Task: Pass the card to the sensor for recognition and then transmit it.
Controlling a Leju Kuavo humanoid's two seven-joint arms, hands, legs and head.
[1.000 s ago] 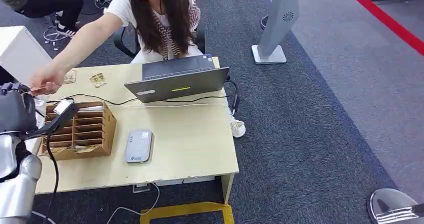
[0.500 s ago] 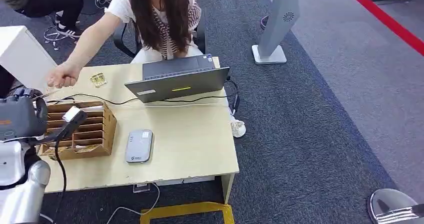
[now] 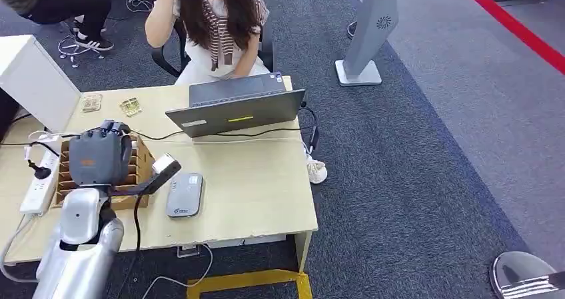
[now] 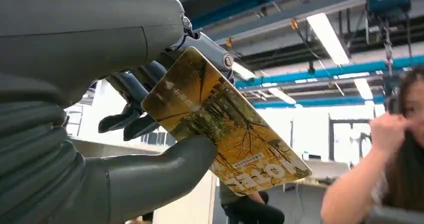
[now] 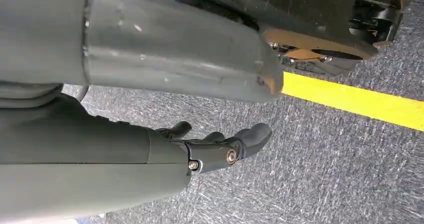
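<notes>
My left hand [image 3: 100,156] hovers over the wooden sorter on the desk, raised a little above it. It pinches a yellow card [image 4: 225,134] printed with autumn trees between the thumb [image 4: 150,174] and the darker fingers; the card sticks out past the fingertips. The sensor [image 3: 184,194], a flat grey reader, lies on the desk just to the right of that hand. My right hand [image 5: 220,146] hangs above grey carpet, fingers loosely extended, holding nothing.
A wooden sorter [image 3: 143,160] with slots sits under my left hand. An open laptop [image 3: 236,109] stands behind the reader with a person [image 3: 220,26] seated behind it. A power strip [image 3: 36,182] and a white box [image 3: 30,79] occupy the desk's [image 3: 253,186] left side.
The person's arm, which reached to my left hand a second ago, has pulled back to their head. My left hand has swung right, from the desk's left edge to over the sorter.
</notes>
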